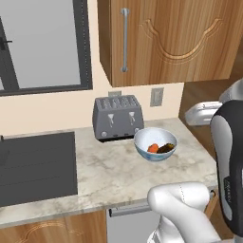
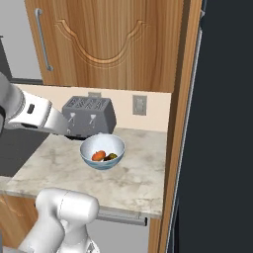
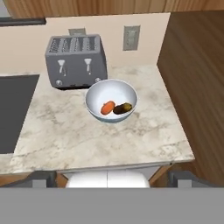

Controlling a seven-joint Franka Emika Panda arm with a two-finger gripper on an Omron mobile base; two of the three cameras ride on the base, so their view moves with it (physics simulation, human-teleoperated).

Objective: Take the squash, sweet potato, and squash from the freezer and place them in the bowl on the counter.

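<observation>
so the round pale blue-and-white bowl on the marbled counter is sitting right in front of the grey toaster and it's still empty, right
Not quite. The round pale blue-and-white bowl does sit on the beige-grey marbled counter, just in front of the grey four-slot toaster, but it is not empty. The hand view shows an orange vegetable and a dark brownish vegetable lying inside it.

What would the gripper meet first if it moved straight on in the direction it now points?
Probably the bowl, or the marbled counter just before it. The hand view looks down along the gripper at the bowl, which holds an orange piece and a dark one. Nothing stands between, though depth is unclear.
</observation>
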